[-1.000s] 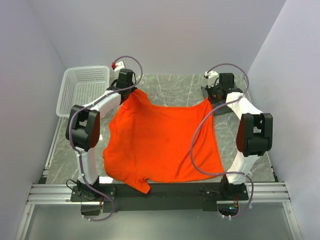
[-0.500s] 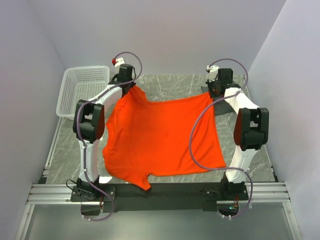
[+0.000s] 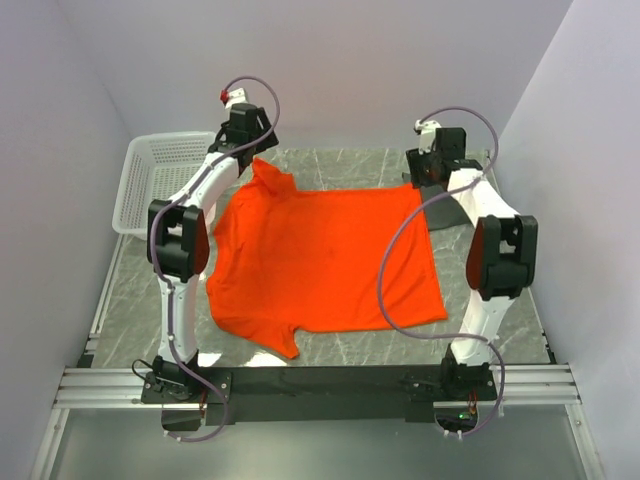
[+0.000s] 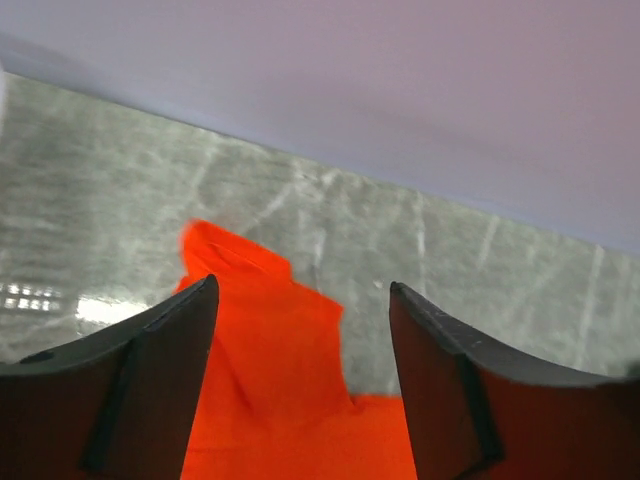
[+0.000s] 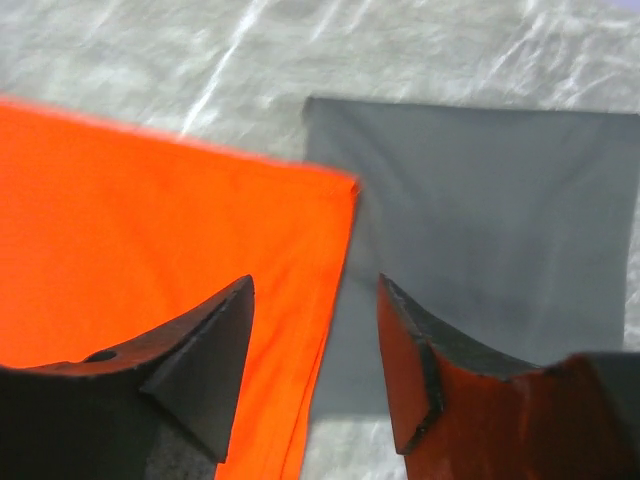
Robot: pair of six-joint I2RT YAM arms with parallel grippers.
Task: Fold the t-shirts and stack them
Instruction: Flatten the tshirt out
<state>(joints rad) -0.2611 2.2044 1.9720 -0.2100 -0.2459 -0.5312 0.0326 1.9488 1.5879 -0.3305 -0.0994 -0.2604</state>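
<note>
- The left gripper [image 4: 300,290] had its two dark fingers [image 4: 150,380] spread wide, with nothing caught between them.
- Below that gap lay a rumpled corner of the orange t-shirt [image 3: 320,260], resting on the worktop [image 3: 350,345] close to its far edge.
- The right gripper [image 5: 315,285] was also parted, fingers [image 5: 190,380] well apart and holding nothing.
- Under it, the straight edge and a square corner of the orange cloth lay against the left side of the dark grey t-shirt [image 5: 480,220]. I could not tell whether they overlapped.
- The grey one was a flat, neat rectangle on the grey marbled surface, toward the far right corner of the worktop.
- From above, the orange t-shirt was spread flat across the middle of the worktop. One sleeve pointed toward the far left corner and another toward the near edge.
- Both arms reached over to the far edge, one at each far corner of the orange cloth.
- A lilac cable [image 3: 385,290] from the right arm hung in a loop over the shirt's right part.
- A white lattice basket [image 3: 135,190] sat at the far left corner, just beside the left arm and apart from both shirts.
</note>
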